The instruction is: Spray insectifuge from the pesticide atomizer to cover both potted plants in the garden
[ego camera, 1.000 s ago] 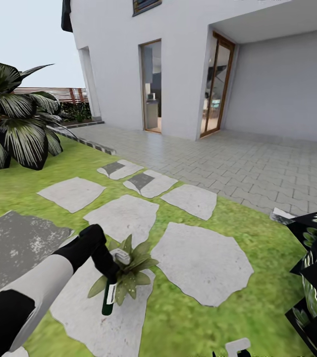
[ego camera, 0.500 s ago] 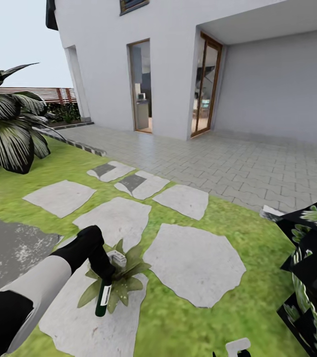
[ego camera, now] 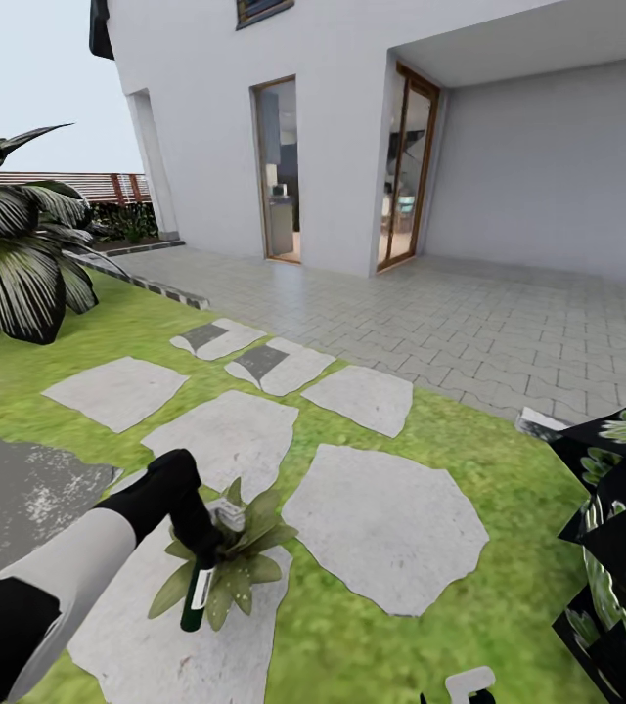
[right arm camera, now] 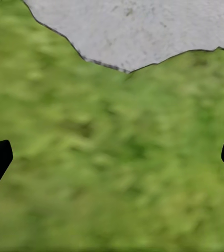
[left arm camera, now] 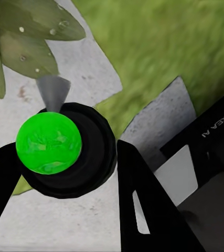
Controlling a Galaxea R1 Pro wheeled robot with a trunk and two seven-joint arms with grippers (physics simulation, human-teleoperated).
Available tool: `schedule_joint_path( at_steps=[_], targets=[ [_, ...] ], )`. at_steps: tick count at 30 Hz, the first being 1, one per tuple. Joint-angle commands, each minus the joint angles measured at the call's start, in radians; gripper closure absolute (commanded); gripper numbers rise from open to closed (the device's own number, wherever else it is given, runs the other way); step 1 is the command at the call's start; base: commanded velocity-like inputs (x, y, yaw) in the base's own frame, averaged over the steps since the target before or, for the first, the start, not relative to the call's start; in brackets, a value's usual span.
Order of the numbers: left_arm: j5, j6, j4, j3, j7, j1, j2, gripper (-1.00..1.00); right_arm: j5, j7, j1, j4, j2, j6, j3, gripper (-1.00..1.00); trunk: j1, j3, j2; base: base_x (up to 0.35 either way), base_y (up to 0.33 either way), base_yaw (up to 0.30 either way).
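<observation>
Green leaves of a potted plant (ego camera: 230, 557) sit just beneath the atomizer (ego camera: 199, 587), clenched in the left claw (ego camera: 196, 533); whitish specks (left arm camera: 21, 29) dot them. The right claw (right arm camera: 112, 157) hangs released over grass. Best: sweep the nozzle across every leaf.

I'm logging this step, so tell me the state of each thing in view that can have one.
pesticide atomizer: held in the left gripper, tilted, bright green head up, over the plant
left gripper: shut on the atomizer
right gripper: open, empty, above the lawn
potted plant: on a stepping stone, a few whitish specks on its leaves
glass door: standing open
</observation>
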Motion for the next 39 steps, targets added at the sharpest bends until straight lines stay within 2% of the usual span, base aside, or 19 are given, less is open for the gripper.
schedule_joint_path(
  at_steps=[1, 6, 13, 29, 34, 39],
  targets=[
    [-0.007, 0.009, -0.002, -0.003, -0.010, 0.000, 0.002, 1.00, 0.007, -0.010, -0.001, 0.001, 0.000, 0.000, 0.008, -1.00, 0.000, -0.001, 0.000, 0.000, 0.000, 0.000],
    [-0.009, 0.009, -0.003, -0.003, -0.010, -0.007, -0.009, 1.00, 0.007, -0.010, -0.001, 0.001, 0.000, 0.000, 0.008, -1.00, 0.000, -0.001, 0.000, 0.000, 0.000, 0.000],
    [-0.009, 0.011, -0.005, -0.001, -0.015, -0.020, -0.010, 1.00, 0.007, -0.010, -0.001, 0.001, 0.000, 0.000, 0.008, -1.00, 0.000, -0.001, 0.000, 0.000, 0.000, 0.000],
    [-0.010, 0.014, -0.003, 0.004, -0.005, 0.002, -0.011, 1.00, 0.007, -0.010, -0.001, 0.001, 0.001, 0.000, 0.008, -1.00, 0.000, -0.001, 0.000, -0.079, -0.044, 0.000],
    [-0.010, 0.018, -0.003, 0.006, 0.020, 0.054, -0.012, 1.00, 0.007, -0.010, -0.001, 0.002, 0.000, 0.000, 0.008, -1.00, 0.000, -0.001, 0.000, -0.001, -0.002, 0.000],
    [-0.009, 0.019, -0.002, 0.006, 0.038, 0.082, -0.013, 1.00, 0.007, -0.010, -0.001, 0.002, 0.001, 0.000, 0.009, -1.00, 0.000, -0.001, 0.000, 0.000, 0.000, 0.000]
  ],
)
